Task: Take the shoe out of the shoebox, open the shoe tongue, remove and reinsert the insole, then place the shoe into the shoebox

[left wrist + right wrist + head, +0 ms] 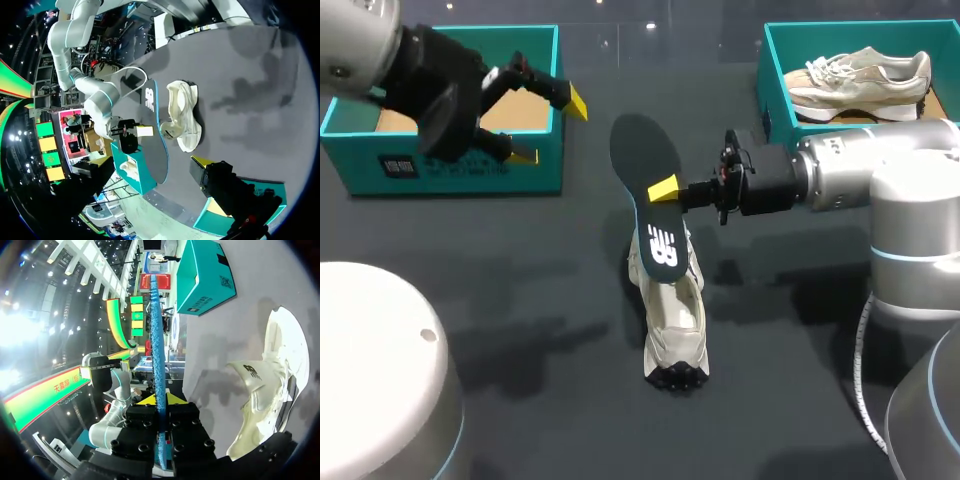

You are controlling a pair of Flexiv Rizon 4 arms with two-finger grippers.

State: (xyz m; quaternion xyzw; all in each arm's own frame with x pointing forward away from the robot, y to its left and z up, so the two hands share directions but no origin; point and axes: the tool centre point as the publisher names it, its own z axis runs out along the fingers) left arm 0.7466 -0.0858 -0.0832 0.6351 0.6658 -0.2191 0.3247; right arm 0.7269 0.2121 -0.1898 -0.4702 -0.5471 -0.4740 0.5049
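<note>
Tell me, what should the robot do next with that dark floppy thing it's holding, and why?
Probably tip the insole down and ease its end into the shoe. The right hand is shut on the insole, holding it up above the shoe, which lies open on the table. The left hand is open by the teal box, so it isn't helping.

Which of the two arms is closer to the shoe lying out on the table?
The right. The right gripper holds the insole right above the shoe. The left gripper hangs open by the teal shoebox, well off to the shoe's side.
</note>
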